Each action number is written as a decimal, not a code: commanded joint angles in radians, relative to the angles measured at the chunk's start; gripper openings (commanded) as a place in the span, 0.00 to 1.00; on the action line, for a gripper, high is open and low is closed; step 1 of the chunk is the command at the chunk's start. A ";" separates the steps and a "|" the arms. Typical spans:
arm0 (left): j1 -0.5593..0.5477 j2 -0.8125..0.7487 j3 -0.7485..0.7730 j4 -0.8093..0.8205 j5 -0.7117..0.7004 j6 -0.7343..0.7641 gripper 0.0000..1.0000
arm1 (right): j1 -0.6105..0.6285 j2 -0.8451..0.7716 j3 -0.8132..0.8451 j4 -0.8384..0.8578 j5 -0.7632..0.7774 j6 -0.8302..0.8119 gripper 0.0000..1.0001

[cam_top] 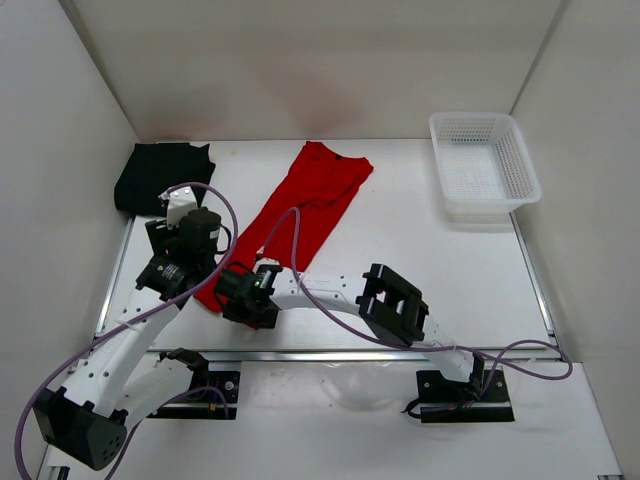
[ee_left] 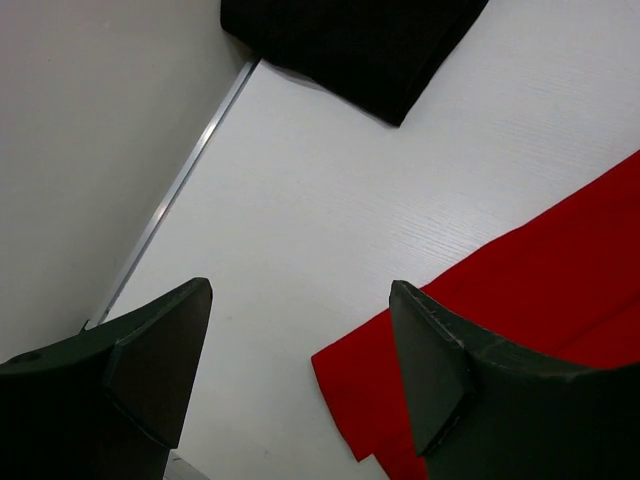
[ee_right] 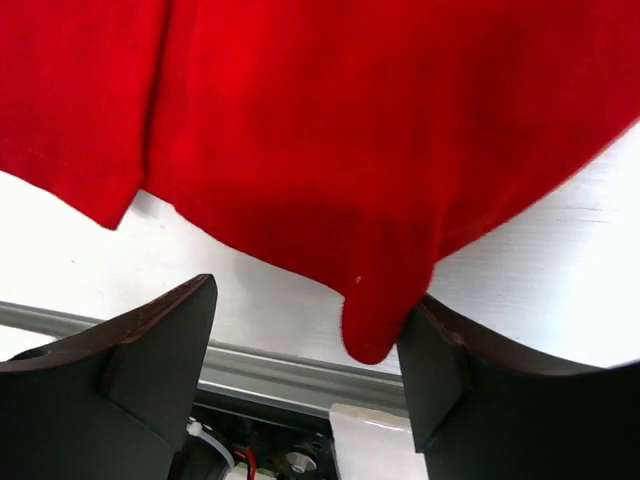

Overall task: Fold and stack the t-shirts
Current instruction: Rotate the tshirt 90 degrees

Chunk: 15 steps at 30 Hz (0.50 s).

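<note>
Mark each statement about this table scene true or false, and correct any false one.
1. The black shirt lies folded at the far left corner. True.
2. The basket holds the red shirt. False: that shirt lies on the table, and the basket looks empty.
3. The left pincer and right pincer are both open. True.
4. The red shirt lies on top of the black one. False: they lie apart, with bare table between them.
</note>
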 commanded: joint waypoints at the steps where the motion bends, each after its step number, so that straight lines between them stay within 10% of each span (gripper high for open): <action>1: 0.018 -0.019 -0.011 -0.004 0.027 0.003 0.82 | 0.007 -0.007 0.040 -0.117 0.088 0.005 0.67; 15: 0.016 -0.010 -0.048 0.007 0.077 0.023 0.82 | -0.018 -0.324 -0.549 0.353 0.031 0.175 0.60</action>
